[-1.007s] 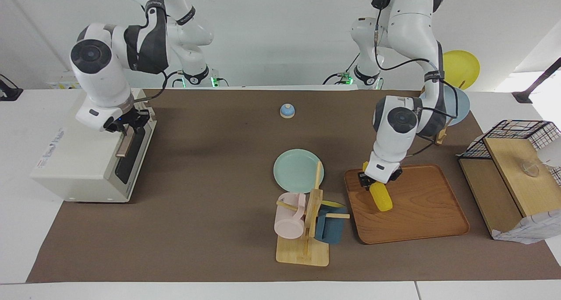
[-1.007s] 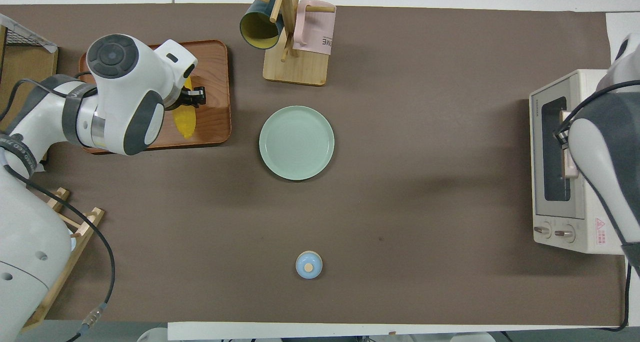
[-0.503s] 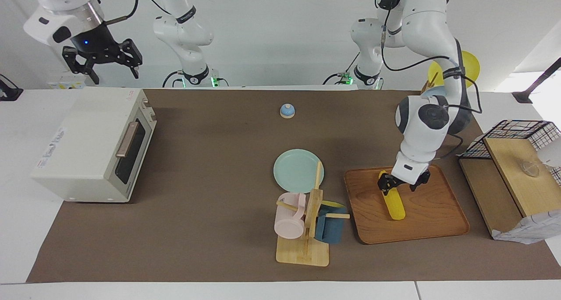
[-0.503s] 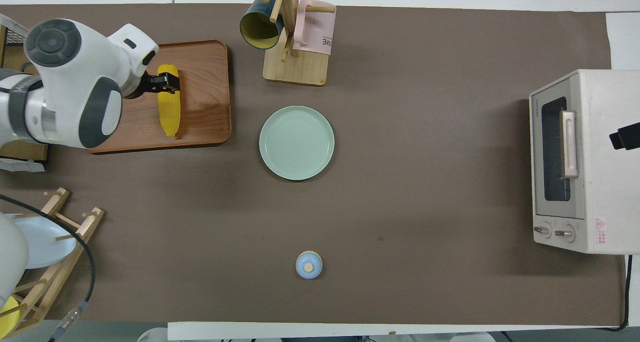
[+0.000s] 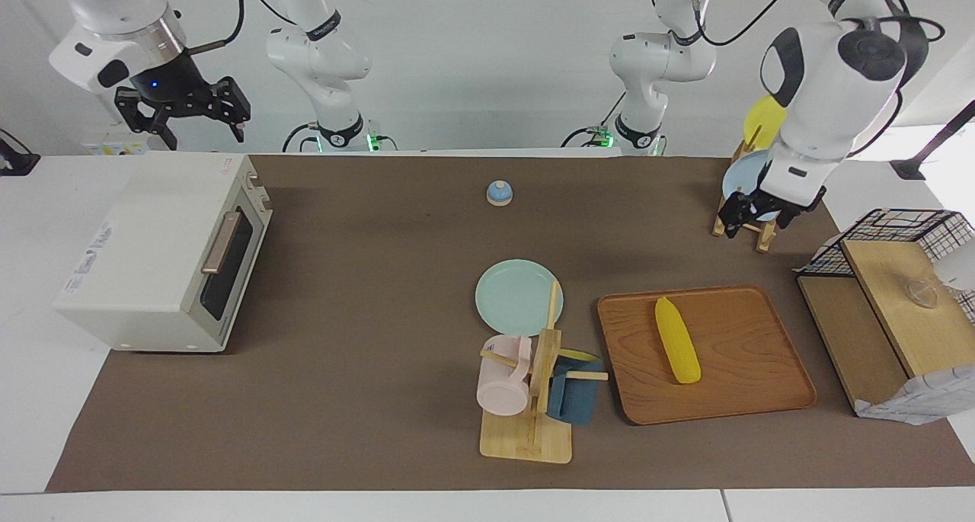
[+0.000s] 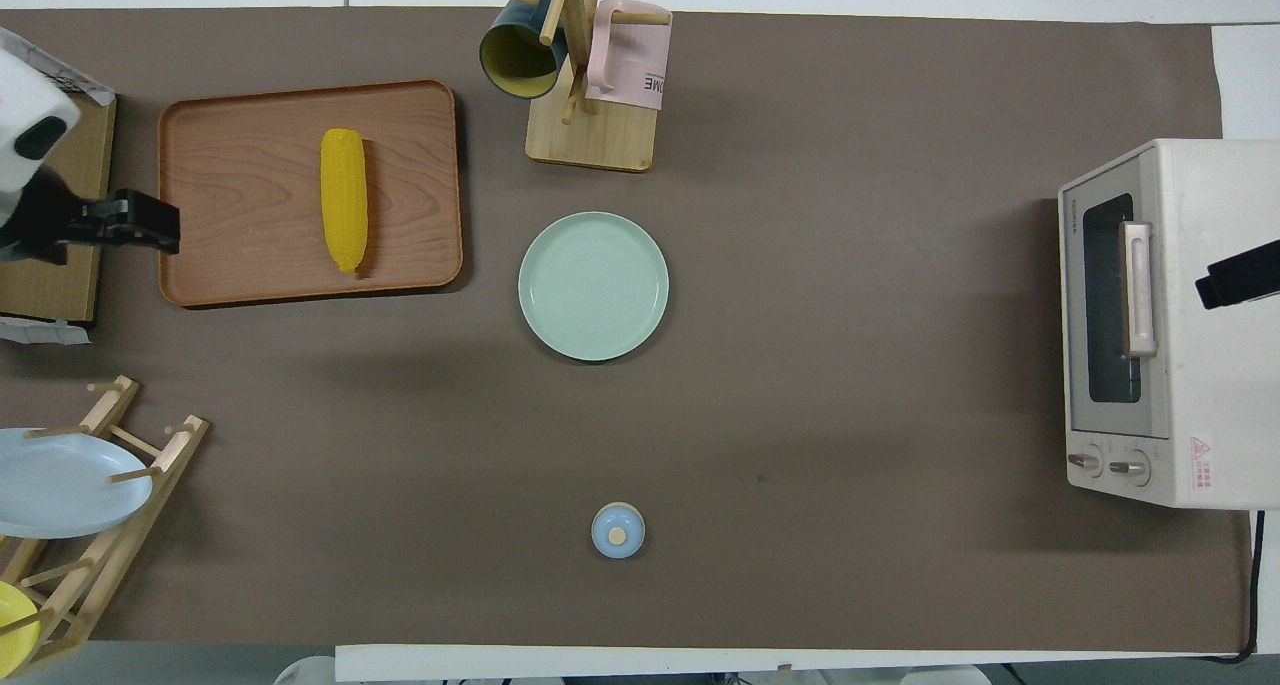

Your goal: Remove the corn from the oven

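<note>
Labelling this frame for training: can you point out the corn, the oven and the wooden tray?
corn (image 5: 677, 341): facing view, middle of the cob.
oven (image 5: 164, 225): facing view, its cream top panel.
wooden tray (image 6: 245, 190): overhead view, bare wood beside the corn.

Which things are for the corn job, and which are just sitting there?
For the job:
corn, lying on the wooden tray
oven, door shut

Just sitting there:
green plate
mug rack
blue bell
plate rack

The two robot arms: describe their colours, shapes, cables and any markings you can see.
Both arms have glossy white rounded shells with dark grey joint bands and round dark caps. Black cables loop along them. The left gripper and right gripper are black with two fingers; a small blue light glows on the right wrist.
</note>
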Tool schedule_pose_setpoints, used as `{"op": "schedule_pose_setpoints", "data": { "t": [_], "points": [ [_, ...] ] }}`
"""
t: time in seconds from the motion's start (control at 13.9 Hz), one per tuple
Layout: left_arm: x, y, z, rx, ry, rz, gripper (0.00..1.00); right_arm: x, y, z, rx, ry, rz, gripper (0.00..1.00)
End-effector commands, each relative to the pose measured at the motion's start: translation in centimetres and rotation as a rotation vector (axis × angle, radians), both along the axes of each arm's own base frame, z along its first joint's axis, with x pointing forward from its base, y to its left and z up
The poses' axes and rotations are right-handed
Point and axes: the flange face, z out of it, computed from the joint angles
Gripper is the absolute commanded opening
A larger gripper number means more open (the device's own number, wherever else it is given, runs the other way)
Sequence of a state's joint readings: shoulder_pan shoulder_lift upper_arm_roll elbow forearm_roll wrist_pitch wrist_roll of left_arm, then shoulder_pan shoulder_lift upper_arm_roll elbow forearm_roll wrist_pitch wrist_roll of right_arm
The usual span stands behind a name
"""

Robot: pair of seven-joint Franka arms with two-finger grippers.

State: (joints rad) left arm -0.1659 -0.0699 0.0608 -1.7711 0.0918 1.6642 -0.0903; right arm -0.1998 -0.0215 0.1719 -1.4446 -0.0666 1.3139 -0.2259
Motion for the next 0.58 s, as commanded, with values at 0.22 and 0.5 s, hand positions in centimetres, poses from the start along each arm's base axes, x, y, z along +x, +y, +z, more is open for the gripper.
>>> {"op": "schedule_pose_setpoints", "data": {
  "t": [0.22,0.5],
  "points": [
    [-3.9,2.1,8.8,-0.028,0.046,-0.149,1.0,-0.5,-0.1,-0.2,0.019,0.004,-0.054,1.0],
    [-4.3,1.7,9.2,-0.05,0.039,-0.156,1.0,-0.8,-0.3,0.0,0.017,0.003,-0.059,1.0]
  ]
}}
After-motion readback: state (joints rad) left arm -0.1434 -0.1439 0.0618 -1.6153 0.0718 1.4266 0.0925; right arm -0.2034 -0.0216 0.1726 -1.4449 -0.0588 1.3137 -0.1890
